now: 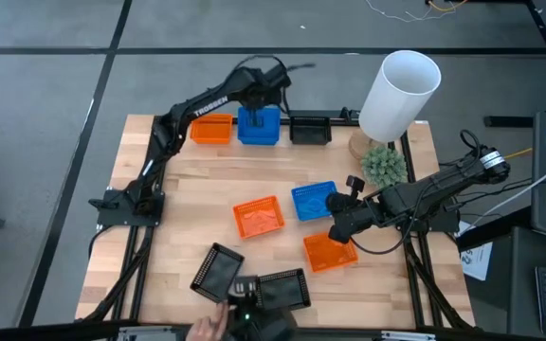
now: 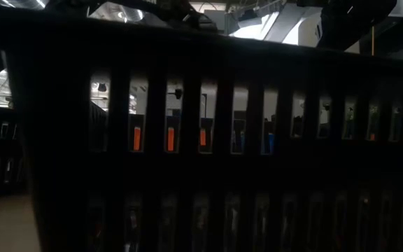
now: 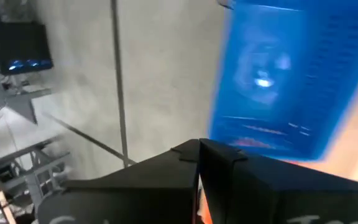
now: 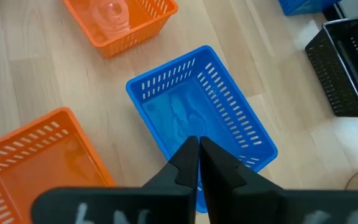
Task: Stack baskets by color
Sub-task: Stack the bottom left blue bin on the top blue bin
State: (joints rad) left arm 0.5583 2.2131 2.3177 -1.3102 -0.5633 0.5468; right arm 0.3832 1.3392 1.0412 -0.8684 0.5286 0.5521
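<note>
Grey tiled floor (image 1: 45, 85) surrounds the wooden table (image 1: 207, 180).

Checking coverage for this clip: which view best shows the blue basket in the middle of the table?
The right wrist view: the blue basket sits mid-frame just beyond the shut right end effector. The high view shows it small. The low view is blocked; the left wrist view shows a different blue basket.

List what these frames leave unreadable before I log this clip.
- Low view: a black basket's slotted wall fills the picture, hiding most of the table and arms.
- Left wrist view: the blue basket is blurred; whether the left gripper touches it can't be told.
- High view: the black baskets at the near edge are partly covered by the camera mount.
</note>
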